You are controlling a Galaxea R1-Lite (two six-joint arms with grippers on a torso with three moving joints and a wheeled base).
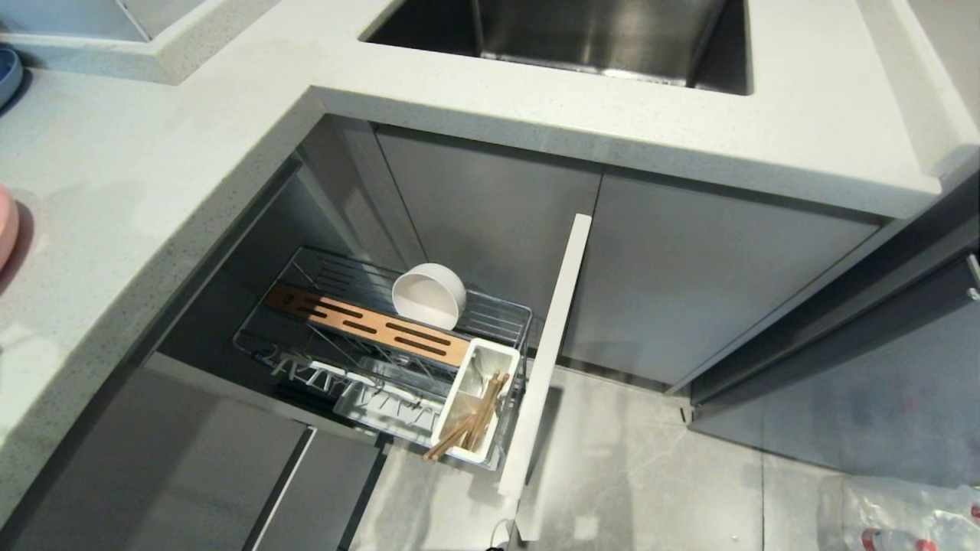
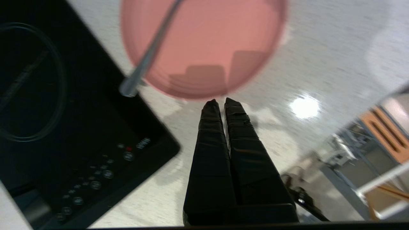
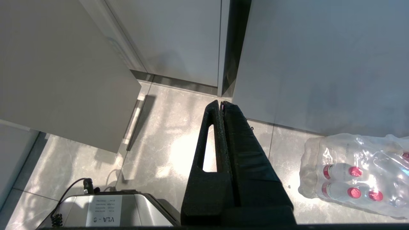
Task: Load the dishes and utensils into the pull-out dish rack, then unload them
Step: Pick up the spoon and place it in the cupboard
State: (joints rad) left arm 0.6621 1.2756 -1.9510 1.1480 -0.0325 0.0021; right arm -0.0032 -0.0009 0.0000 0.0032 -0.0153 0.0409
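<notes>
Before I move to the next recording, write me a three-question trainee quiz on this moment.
1. True or false: the white bowl sits in the pull-out dish rack.
2. Where are the chopsticks? A) on the countertop B) in the white utensil caddy C) in the sink
3. Fill in: in the left wrist view, the spoon lies across the ____ plate, just ahead of the shut left tool.

Key: 1 true; 2 B; 3 pink. The right tool, also shut, hangs over the floor near the bottled water pack.
</notes>
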